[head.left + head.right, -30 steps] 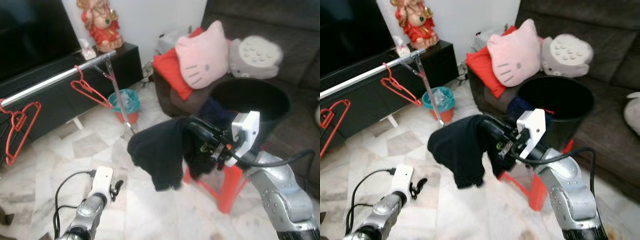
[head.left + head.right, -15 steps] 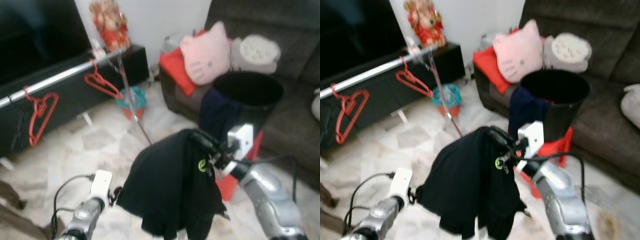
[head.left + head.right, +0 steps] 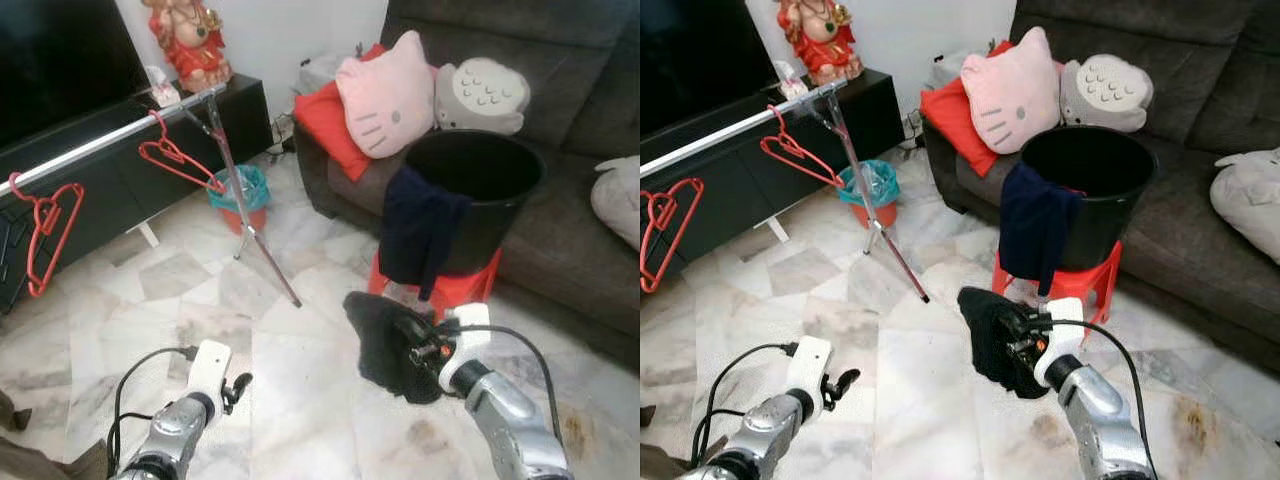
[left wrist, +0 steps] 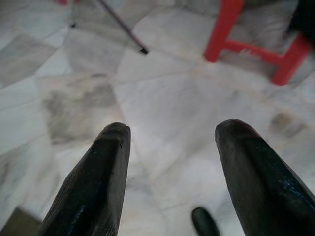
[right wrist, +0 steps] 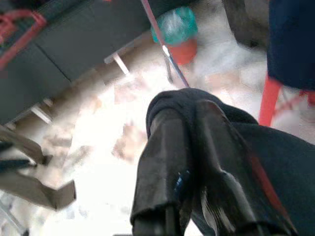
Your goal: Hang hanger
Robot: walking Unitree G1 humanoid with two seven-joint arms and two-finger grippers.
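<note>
My right end effector (image 3: 415, 350) was clamped on a black garment (image 3: 385, 345) low over the floor, well apart from the rail (image 3: 110, 140) with its red hangers (image 3: 180, 165), which my empty, spread left end effector (image 3: 235, 385) sat nearer.

Marble floor (image 3: 190, 290) carries red stool (image 3: 470, 292), teal bin (image 3: 243, 196).

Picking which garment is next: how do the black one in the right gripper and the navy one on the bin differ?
The black garment is bunched and clamped in the right gripper, low over the floor; the navy garment hangs long and flat over the black bin rim, untouched. Both are dark cloth, and neither is on a hanger.
</note>
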